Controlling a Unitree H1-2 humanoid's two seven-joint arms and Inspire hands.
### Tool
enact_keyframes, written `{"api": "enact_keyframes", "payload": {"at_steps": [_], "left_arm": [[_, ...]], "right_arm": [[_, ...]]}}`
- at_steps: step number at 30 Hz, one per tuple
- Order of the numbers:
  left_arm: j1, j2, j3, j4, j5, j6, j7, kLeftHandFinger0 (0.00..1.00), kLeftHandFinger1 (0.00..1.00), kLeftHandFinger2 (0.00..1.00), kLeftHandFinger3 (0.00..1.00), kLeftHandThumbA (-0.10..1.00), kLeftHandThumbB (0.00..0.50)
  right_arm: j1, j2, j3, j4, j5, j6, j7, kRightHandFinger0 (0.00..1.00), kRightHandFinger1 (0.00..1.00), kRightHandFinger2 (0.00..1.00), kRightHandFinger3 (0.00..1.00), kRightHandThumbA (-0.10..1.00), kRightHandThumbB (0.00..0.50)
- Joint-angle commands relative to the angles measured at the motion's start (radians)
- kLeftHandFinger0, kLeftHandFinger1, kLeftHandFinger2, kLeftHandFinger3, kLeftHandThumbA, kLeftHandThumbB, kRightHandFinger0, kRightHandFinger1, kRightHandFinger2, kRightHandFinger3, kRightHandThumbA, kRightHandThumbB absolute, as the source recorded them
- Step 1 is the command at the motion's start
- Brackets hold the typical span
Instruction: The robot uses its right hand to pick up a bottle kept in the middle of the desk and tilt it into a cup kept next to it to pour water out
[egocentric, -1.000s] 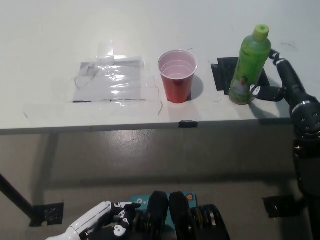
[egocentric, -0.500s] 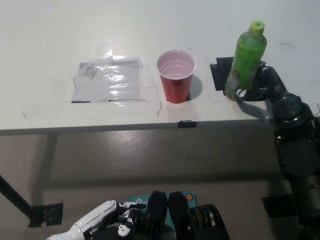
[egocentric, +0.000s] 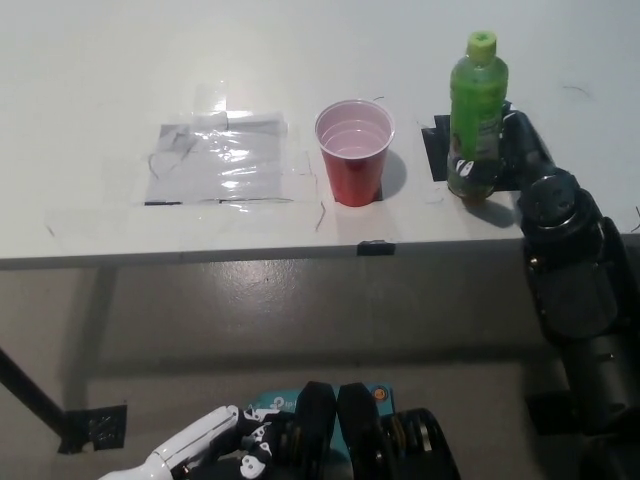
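Right hand: my black right hand (egocentric: 512, 150) is at the far right of the desk, wrapped around the lower part of the bottle from its right side; I read it as grasping the bottle, with dark fingers showing behind and beside the label.
Right arm: it runs from the lower right of the picture up to the desk edge, and the wrist sits just over that edge.
Bottle: the green plastic bottle (egocentric: 475, 115) with a light green cap stands nearly upright, its base at or just above the desk surface over a dark tape mark (egocentric: 436, 150); I cannot tell whether the base touches the desk.
Cup: the red plastic cup (egocentric: 355, 152) stands upright near the desk's front edge, to the left of the bottle in the picture and apart from it, its mouth open to the camera and its inside pale.
Clear sheet: a patch of clear plastic taped flat (egocentric: 222, 160) lies on the desk further left of the cup.
Desk: the white desk (egocentric: 100, 80) fills the upper half of the view, with grey floor below its front edge.
Left hand: my white left hand (egocentric: 195, 455) rests low at the bottom left, well below the desk; I cannot tell its state.
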Motion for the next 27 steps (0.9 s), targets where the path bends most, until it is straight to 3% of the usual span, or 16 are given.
{"api": "enact_keyframes", "payload": {"at_steps": [1,11,22,23,25,26,27], "left_arm": [[-0.006,0.01,0.003,-0.017,0.004,0.003,-0.013,0.87,0.93,0.91,0.95,1.0,0.5],[-0.011,0.005,0.001,-0.012,0.006,0.003,-0.014,0.86,0.92,0.88,0.85,1.0,0.5],[-0.026,0.01,-0.02,-0.009,0.021,0.013,-0.018,0.85,0.91,0.87,0.84,1.0,0.5],[-0.027,0.01,-0.019,-0.014,0.018,0.022,-0.02,0.85,0.92,0.88,0.85,1.0,0.5],[-0.028,0.01,-0.019,-0.01,0.017,0.018,-0.021,0.86,0.92,0.88,0.85,1.0,0.5],[-0.025,0.012,-0.02,-0.01,0.019,0.016,-0.021,0.86,0.92,0.88,0.85,1.0,0.5],[-0.022,0.013,-0.019,-0.011,0.019,0.018,-0.02,0.87,0.93,0.88,0.86,1.0,0.5]], "right_arm": [[-0.083,0.003,-0.014,-0.011,-0.029,-0.003,-0.058,1.0,1.0,1.0,1.0,0.67,0.5],[-0.119,0.011,-0.042,0.074,-0.004,-0.003,-0.149,1.0,1.0,1.0,1.0,0.64,0.5],[-0.149,0.047,-0.031,0.075,0.075,-0.003,-0.152,1.0,1.0,1.0,1.0,0.6,0.5],[-0.149,0.052,-0.042,0.078,0.097,-0.037,-0.166,1.0,1.0,1.0,1.0,0.65,0.5],[-0.15,0.056,-0.049,0.093,0.114,-0.088,-0.205,1.0,1.0,1.0,1.0,0.61,0.5],[-0.145,0.064,-0.068,0.101,0.141,-0.15,-0.234,0.33,0.47,0.67,1.0,0.56,0.455],[-0.139,0.068,-0.07,0.104,0.149,-0.178,-0.251,0.55,0.54,0.64,1.0,0.54,0.299]]}}
